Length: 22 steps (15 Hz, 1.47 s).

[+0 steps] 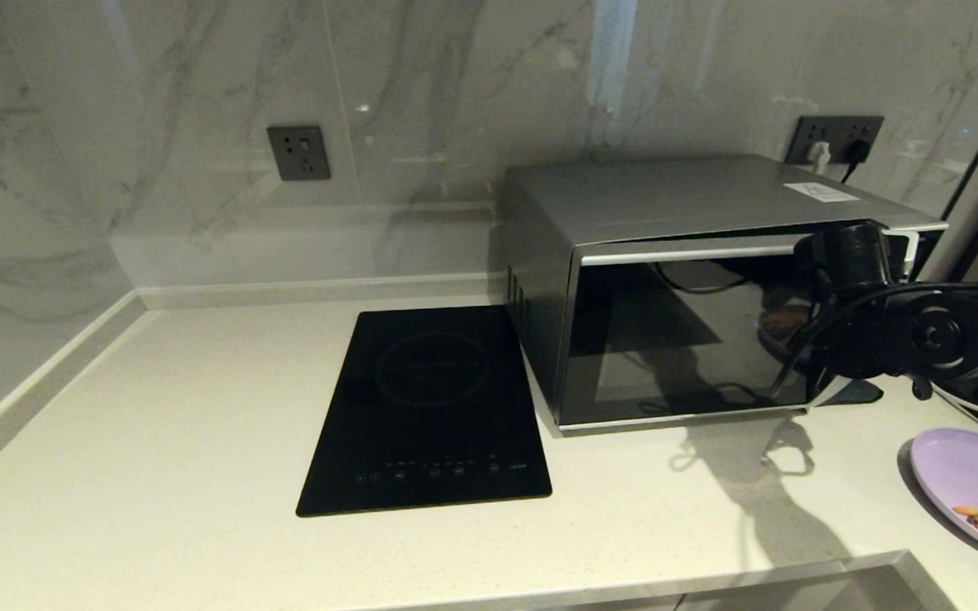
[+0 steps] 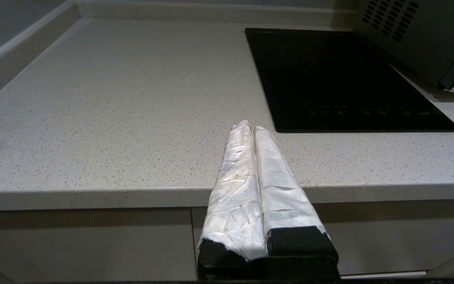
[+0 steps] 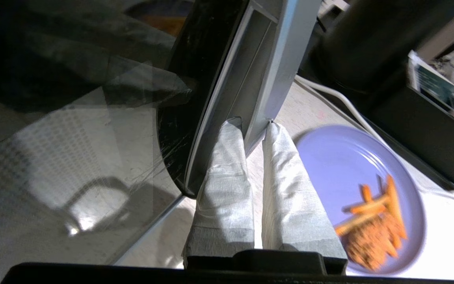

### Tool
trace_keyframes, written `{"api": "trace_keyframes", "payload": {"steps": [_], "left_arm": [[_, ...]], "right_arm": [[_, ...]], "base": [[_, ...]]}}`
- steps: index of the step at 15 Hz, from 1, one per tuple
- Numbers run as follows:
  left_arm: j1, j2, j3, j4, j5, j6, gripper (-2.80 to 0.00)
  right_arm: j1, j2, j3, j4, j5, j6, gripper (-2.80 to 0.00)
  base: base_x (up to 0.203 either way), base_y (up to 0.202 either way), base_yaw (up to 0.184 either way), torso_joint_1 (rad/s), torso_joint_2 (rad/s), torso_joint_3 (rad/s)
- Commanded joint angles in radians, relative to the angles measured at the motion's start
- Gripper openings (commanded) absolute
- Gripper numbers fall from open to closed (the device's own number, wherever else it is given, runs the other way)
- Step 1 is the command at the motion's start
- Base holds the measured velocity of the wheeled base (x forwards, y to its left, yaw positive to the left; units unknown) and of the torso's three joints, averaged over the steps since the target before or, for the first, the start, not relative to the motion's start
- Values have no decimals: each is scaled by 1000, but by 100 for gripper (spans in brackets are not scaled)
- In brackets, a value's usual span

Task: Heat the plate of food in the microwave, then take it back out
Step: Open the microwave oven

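- Marble-look wall and a pale speckled counter [image 1: 200,407] set the scene, with the microwave [image 1: 667,204] at the back right and a black induction hob [image 1: 429,407] just to its left
- Right gripper [image 3: 255,125] is up at the microwave's right front edge, its wrapped fingers [image 3: 227,177] pinched on the silver handle [image 3: 278,59] of the door
- The hold sits right at the fingertips, so my worry is a slip: pull at the wrong angle and the handle could pop out
- Plate of food [image 1: 977,488] waits on the counter at the near right, just beside the door's swing and under the right arm; a wide swing or a dropping elbow could knock it and scatter the fries
- A white cable [image 3: 337,102] trails near the plate and could snag
- Left gripper [image 2: 252,134] is parked off the counter's front edge, fingers pressed together on nothing
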Motion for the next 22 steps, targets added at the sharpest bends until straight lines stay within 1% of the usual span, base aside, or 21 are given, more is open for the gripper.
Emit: {"api": "trace_keyframes", "payload": {"steps": [1,3,7,8,11,14,16,18,20,22], "left_arm": [[1,2,0,0,0,-1,-280],[1,2,0,0,2,-1,-280],[1,2,0,0,0,-1,-280],[1,2,0,0,0,-1,-280],[1,2,0,0,0,-1,-280],[1,2,0,0,1,-1,-280],[1,2,0,0,0,-1,-280],[1,2,0,0,2,-1,-280],[1,2,0,0,0,-1,-280],[1,2,0,0,0,-1,-280]], "right_arm": [[4,-33,36,-1,1,2,-280],[14,-62,55,-1,3,2,-280],[59,-126,113,-1,-5,0,-280],[74,-148,133,-1,-6,0,0],[105,-214,195,1,-8,-3,0],[141,-293,294,-1,-8,5,0],[186,-374,335,1,-8,15,0],[251,-484,353,23,-8,8,0],[324,-611,321,101,-1,-25,0],[355,-669,186,222,42,-56,0]], "base": [[0,0,0,0,0,0],[0,0,0,0,0,0],[0,0,0,0,0,0],[0,0,0,0,0,0],[0,0,0,0,0,0],[0,0,0,0,0,0],[0,0,0,0,0,0],[0,0,0,0,0,0],[0,0,0,0,0,0],[0,0,0,0,0,0]]}}
